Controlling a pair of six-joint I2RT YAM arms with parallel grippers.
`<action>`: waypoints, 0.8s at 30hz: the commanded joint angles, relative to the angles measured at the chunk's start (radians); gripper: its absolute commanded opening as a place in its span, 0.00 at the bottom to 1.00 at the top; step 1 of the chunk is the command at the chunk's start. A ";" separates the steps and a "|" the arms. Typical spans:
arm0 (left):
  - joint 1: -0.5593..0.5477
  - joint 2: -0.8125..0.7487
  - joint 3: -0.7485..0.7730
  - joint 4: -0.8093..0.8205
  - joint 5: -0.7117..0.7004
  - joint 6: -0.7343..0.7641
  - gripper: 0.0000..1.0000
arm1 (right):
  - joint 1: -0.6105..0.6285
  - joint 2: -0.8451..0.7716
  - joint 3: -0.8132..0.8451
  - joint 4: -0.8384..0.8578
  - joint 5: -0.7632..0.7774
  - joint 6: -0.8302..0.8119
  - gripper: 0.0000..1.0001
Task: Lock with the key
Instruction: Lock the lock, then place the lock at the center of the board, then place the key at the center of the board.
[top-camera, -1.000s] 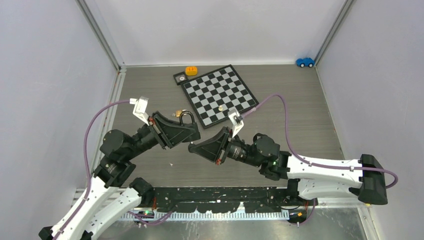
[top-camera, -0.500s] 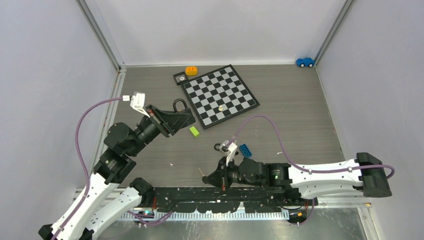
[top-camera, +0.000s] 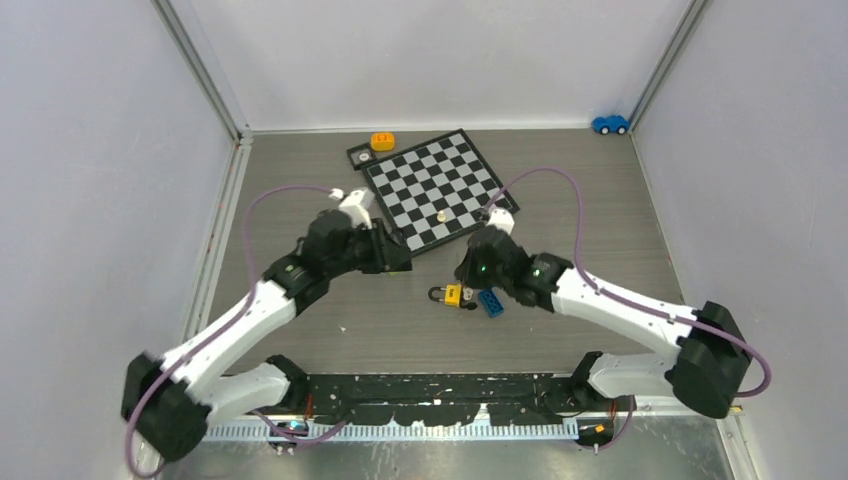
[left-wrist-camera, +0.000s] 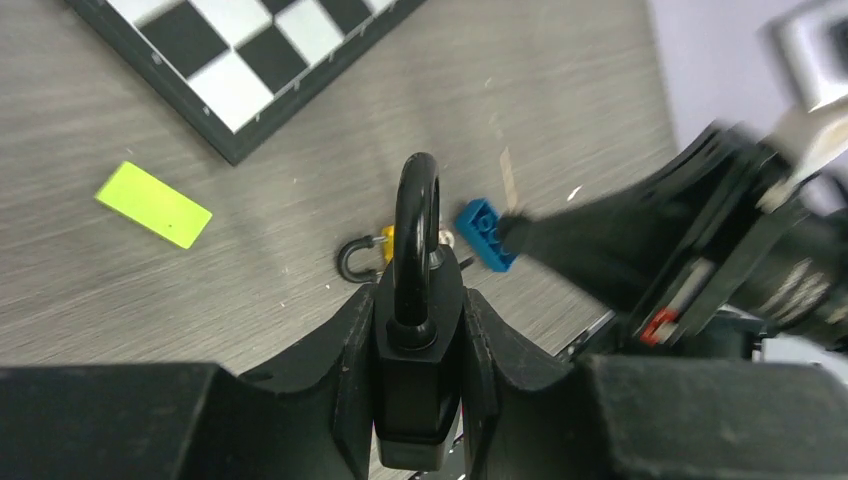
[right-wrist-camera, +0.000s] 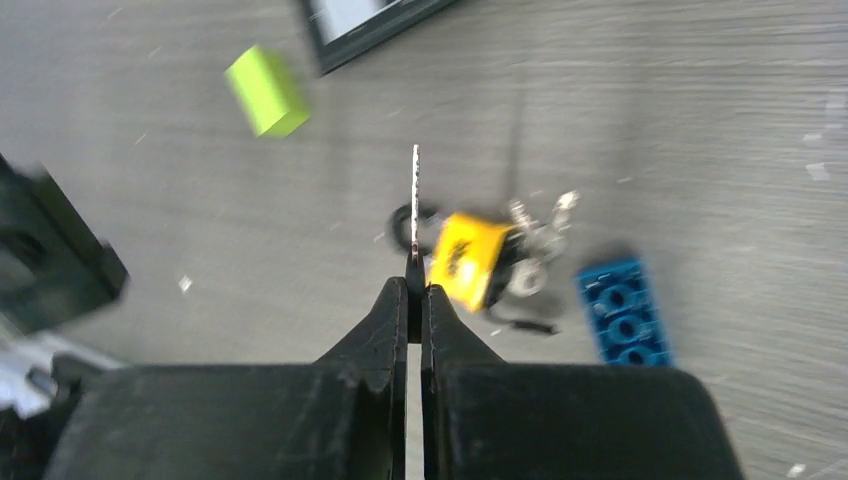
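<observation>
**Figure: Both arms over the table, padlock in the left gripper, key in the right**

The grey wood-grain table (top-camera: 620, 220) carried a chessboard (top-camera: 430, 185) toward its far side. Both arms reached inward to the bare area just in front of the board. The left gripper (left-wrist-camera: 417, 300) was clamped on the body of a black padlock (left-wrist-camera: 412, 385), one finger on each side. The padlock's shackle stood up beyond the fingertips. The right gripper (right-wrist-camera: 415, 285) was pressed shut on the key (right-wrist-camera: 415, 195), a thin silvery blade (seen edge-on from the wrist camera) that projected straight out from the fingertips. The two grippers were near each other but not touching.

On the table below the right gripper lay a small yellow padlock (right-wrist-camera: 468, 258). Silvery bits (right-wrist-camera: 540, 245) lay against it, too blurred to identify. A blue brick (right-wrist-camera: 620, 312) lay just beside the yellow padlock, on the side away from the left arm. A lime-green block (left-wrist-camera: 153, 204) rested near the chessboard's front edge, apart from both padlocks.
</observation>
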 joint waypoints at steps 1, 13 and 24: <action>0.007 0.227 0.096 0.264 0.188 0.016 0.00 | -0.203 0.067 0.041 -0.067 -0.107 -0.066 0.01; -0.179 0.960 0.463 0.606 0.279 -0.079 0.00 | -0.605 -0.038 -0.194 -0.032 -0.146 0.011 0.26; -0.197 1.189 0.565 0.654 0.264 -0.167 0.36 | -0.617 -0.145 -0.180 -0.140 -0.110 -0.014 0.72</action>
